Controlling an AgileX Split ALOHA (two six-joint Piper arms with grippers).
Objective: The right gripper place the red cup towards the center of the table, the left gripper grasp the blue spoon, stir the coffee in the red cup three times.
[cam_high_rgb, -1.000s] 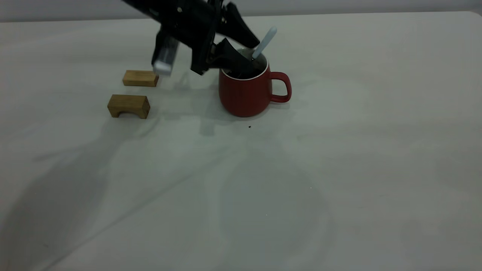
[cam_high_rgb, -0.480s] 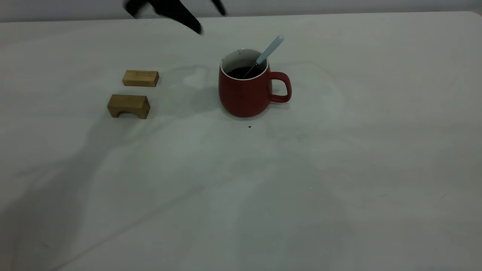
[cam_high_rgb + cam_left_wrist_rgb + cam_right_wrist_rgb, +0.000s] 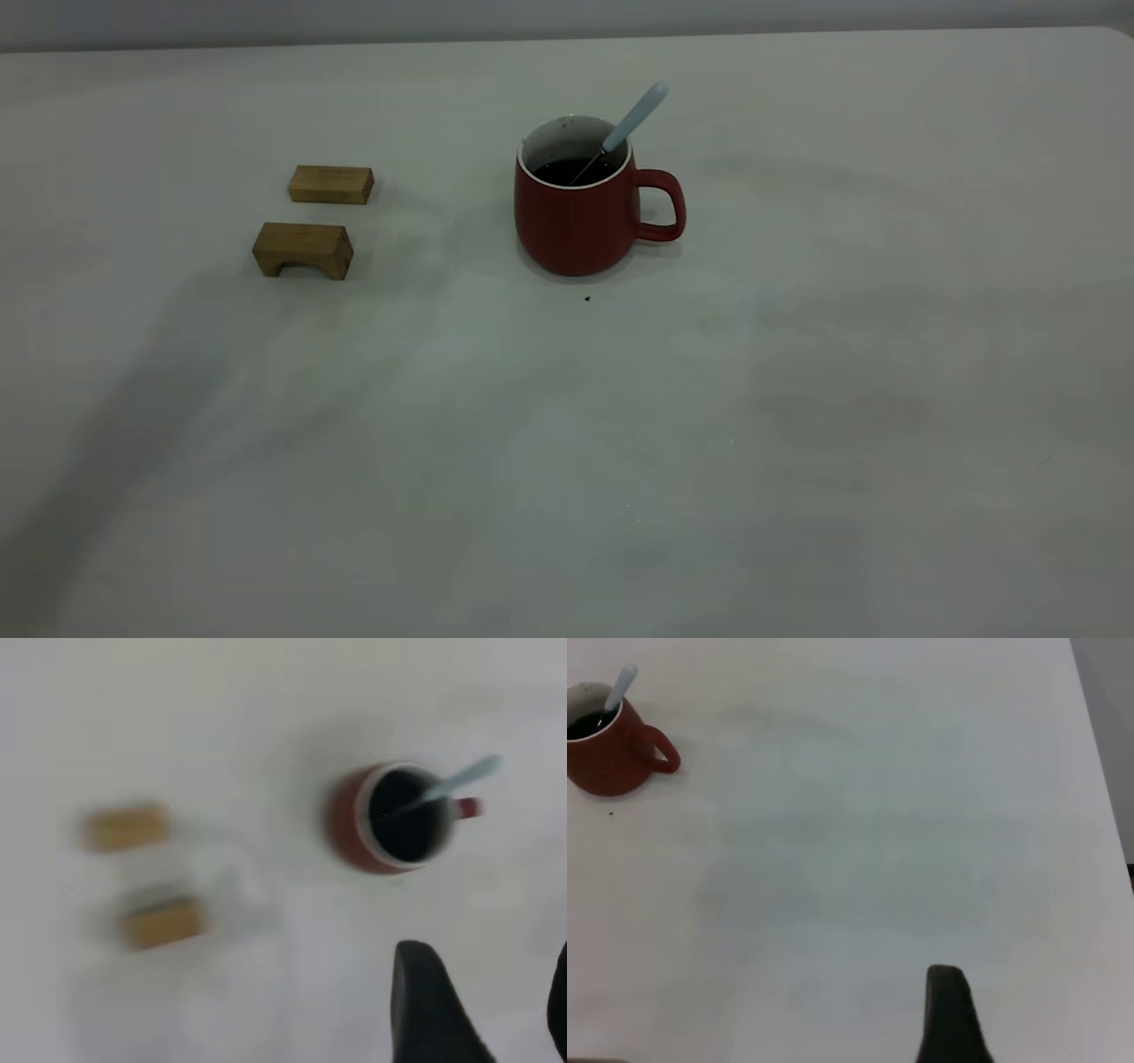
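The red cup (image 3: 580,221) stands upright on the table (image 3: 567,443), its handle pointing toward the table's right side. Dark coffee (image 3: 567,170) fills it. The blue spoon (image 3: 633,118) leans on the rim by the handle, bowl end in the coffee, with nothing holding it. Neither arm shows in the exterior view. In the left wrist view my left gripper (image 3: 492,997) hovers high over the cup (image 3: 354,828) and spoon (image 3: 461,780), open and empty. My right gripper (image 3: 1045,1010) is far from the cup (image 3: 607,757), with one dark finger (image 3: 948,1014) over bare table.
Two wooden blocks lie left of the cup: a flat one (image 3: 330,184) and an arch-shaped one (image 3: 302,249) in front of it. A small dark speck (image 3: 587,299) sits on the table just in front of the cup.
The left gripper, down at the cup's rim a second ago, has let go of the spoon and risen out of the exterior view. The spoon stays leaning in the cup.
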